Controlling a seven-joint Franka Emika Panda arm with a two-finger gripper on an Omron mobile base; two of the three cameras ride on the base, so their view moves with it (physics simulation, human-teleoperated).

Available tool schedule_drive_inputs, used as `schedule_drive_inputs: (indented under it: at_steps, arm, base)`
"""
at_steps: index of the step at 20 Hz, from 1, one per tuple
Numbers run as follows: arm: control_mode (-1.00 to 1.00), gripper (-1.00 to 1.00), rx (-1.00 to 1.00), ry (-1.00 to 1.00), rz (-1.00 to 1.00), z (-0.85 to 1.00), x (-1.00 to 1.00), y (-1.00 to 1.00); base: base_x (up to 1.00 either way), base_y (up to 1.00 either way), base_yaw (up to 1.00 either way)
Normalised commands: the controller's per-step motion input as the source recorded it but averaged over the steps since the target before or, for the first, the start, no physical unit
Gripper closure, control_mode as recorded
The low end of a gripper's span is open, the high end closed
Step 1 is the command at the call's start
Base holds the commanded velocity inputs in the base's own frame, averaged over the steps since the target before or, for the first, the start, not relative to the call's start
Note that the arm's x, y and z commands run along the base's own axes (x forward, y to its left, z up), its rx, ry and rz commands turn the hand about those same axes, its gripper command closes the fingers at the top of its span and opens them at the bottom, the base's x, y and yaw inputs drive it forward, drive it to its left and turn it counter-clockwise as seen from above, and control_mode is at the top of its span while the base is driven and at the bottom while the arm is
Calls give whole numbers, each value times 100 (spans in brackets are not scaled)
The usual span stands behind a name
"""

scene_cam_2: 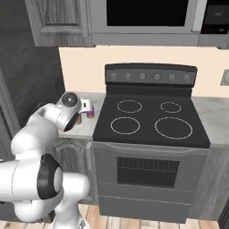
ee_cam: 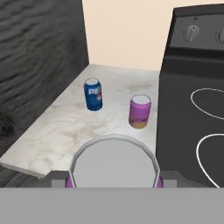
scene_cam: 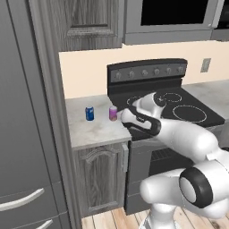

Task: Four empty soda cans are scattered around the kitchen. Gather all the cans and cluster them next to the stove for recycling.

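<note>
Evidently the arm is mid-delivery: in the hand view a silvery can top fills the space just above the gripper (ee_cam: pixel 113 186), with purple slivers showing at both lower edges, so the fingers look clamped on a second purple can (ee_cam: pixel 113 164), carried upright over the near part of the marble counter (ee_cam: pixel 61 131) left of the stove (ee_cam: pixel 192 113). The finger tips themselves are visible on either side of the can, so the clamp is a judgement from how the can sits.

Two cans already stand on that counter. The blue can (ee_cam: pixel 93 94) is farther left and a little farther back; the purple can (ee_cam: pixel 140 112) stands right of it, just beside the stove's edge, the two apart from each other. From the left base view the blue can (scene_cam: pixel 90 113) and purple can (scene_cam: pixel 113 113) sit side by side between the tall cabinet and the stove (scene_cam: pixel 179 105), with the hand just right of them.

The step in hand seems to be setting down the third can. The next move calls for lowering it onto bare marble near the pair, keeping it upright, without bumping the standing purple one. A fourth can would then remain to fetch.

The blue can bears a white mark reading, blurrily, "PEPSI"; the stove's knobs carry no readable writing
</note>
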Motion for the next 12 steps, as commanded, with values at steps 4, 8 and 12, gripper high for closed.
schedule_drive_inputs:
  at_steps: [4, 8, 12]
  arm:
    - [-100, 100, -1, 0, 0, -18, 20, 0]
    - [-100, 100, 0, -2, 0, -10, 14, 0]
    - [-100, 100, 0, -1, 0, -8, 12, 0]
  base:
    - [0, 0, 0]
    - [0, 0, 0]
    - [0, 0, 0]
